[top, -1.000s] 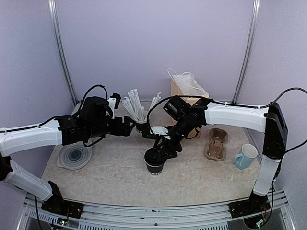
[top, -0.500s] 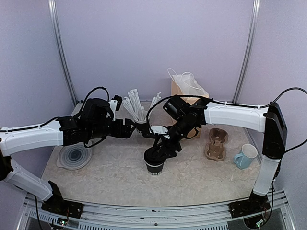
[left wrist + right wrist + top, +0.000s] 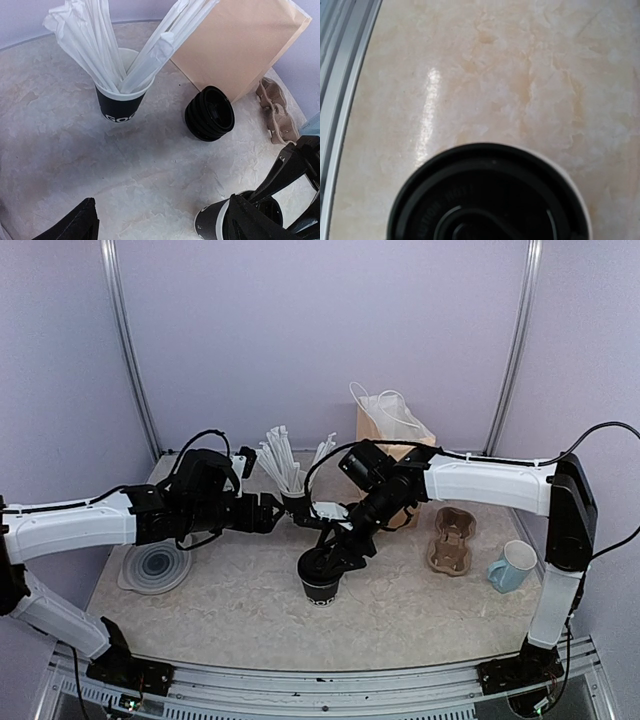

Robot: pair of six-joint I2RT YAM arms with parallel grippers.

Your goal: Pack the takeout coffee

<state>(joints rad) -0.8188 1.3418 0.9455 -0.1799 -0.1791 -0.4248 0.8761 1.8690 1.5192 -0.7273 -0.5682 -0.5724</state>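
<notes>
Since a second earlier, the left arm had reached slightly further right. The left gripper (image 3: 272, 510) hung just beside a black paper cup of white wrapped straws (image 3: 122, 102), jaws spread wide and holding nothing. Mid-way across the marbled beige table (image 3: 230, 610) stood the takeout coffee (image 3: 321, 588), a small black paper cup with a black plastic lid. The right gripper (image 3: 330, 558) sat on top, jaws closed on the lid's rim. Further right lay a brown cardboard cup carrier (image 3: 451, 540) and a pale blue mug (image 3: 513, 566).

"GOO" on straw cup (image 3: 121, 104); embossed "UTION" on takeout coffee lid (image 3: 485, 200).
</notes>
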